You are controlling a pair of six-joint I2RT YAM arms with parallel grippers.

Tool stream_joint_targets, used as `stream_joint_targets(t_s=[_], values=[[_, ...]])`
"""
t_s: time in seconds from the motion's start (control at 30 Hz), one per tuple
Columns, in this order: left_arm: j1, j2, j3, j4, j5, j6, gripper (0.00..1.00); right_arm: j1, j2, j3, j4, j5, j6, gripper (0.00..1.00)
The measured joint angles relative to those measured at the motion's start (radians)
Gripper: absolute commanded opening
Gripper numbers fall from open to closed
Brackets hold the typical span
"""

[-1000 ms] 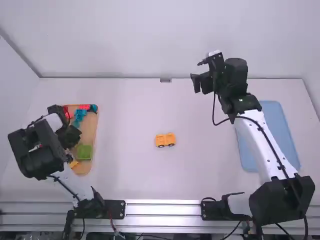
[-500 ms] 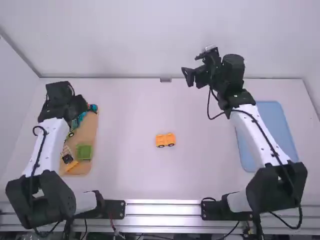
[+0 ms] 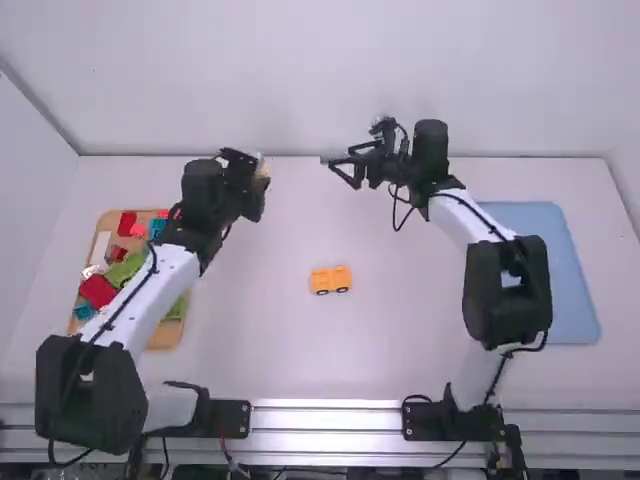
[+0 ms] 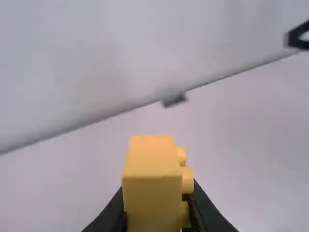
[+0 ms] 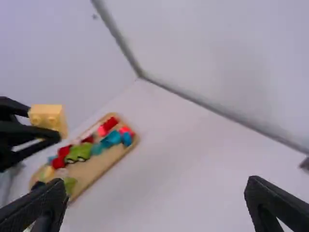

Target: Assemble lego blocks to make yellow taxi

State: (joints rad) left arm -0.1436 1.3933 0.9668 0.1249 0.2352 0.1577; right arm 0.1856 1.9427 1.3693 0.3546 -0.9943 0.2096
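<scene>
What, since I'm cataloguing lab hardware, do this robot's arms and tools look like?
The left arm and right arm have white links, bulky black joints and thin black cables looping alongside. The left tool and right tool are black and two-fingered.

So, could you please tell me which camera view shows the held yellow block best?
The left wrist view: the yellow block looks largest there, gripped by the left pincer, two studs along one side. The right wrist view shows it smaller, studs visible; in the high view it is a small pale patch.
</scene>
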Motion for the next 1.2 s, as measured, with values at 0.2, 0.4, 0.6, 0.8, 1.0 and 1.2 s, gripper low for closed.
stream_joint_targets(t_s=[0.2,0.4,0.6,0.8,1.0,1.2], values=[[-0.061,0.043,-0.088,0.230,0.060,0.030,0.08,0.042,0.043,0.008,0.077,-0.091,0.087,0.98],[-0.089,0.100,-0.102,0.301,0.076,0.037,0.07,0.110,0.045,0.009,0.097,-0.122,0.111,0.99],[-0.090,0.118,-0.102,0.336,0.079,0.021,0.07,0.144,0.044,0.010,0.043,-0.117,0.121,0.87],[-0.090,0.120,-0.102,0.281,0.079,0.044,0.04,0.148,0.045,0.010,0.003,-0.112,0.124,0.77],[-0.095,0.125,-0.102,0.236,0.080,0.072,0.04,0.148,0.045,0.011,-0.085,-0.105,0.112,0.78],[-0.148,0.125,-0.102,0.227,0.060,0.113,0.02,0.154,0.045,0.011,-0.125,-0.099,0.090,0.77]])
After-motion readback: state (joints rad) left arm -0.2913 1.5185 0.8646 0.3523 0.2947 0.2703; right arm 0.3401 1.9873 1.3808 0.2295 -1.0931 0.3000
